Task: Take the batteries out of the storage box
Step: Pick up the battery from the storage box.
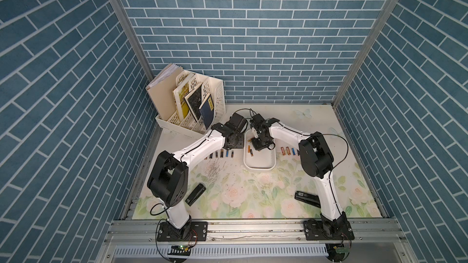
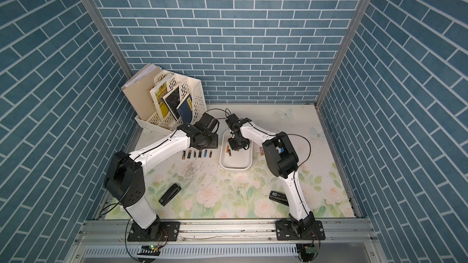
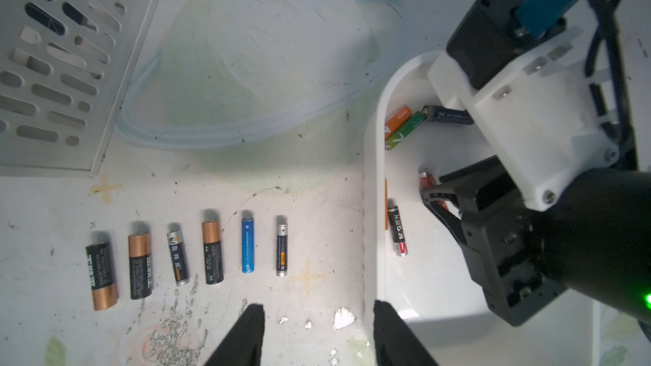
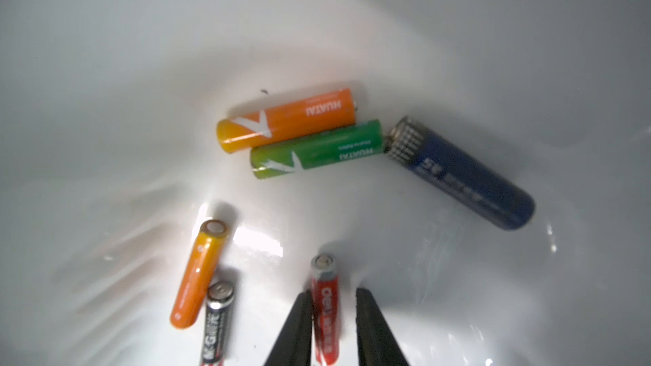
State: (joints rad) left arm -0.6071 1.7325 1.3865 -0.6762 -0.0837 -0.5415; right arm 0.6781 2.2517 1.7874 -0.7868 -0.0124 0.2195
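Six batteries [image 4: 317, 149] lie loose in the white storage box [image 1: 260, 166]. The red battery [image 4: 326, 276] sits between the tips of the right pincer [image 4: 334, 293], narrowly parted, one tip shy of contact. The left pincer [image 3: 319, 306] hangs released and empty over the surface [image 1: 253, 198], near a row of batteries [image 3: 213, 251] beside the box.

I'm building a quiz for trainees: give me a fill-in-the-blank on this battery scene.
The battery that the right gripper straddles is ___.
The row of batteries near the left gripper counts ___.
The green battery lies side by side with an ___ one.
The left gripper is ___ and empty.
Missing: red; six; orange; open.
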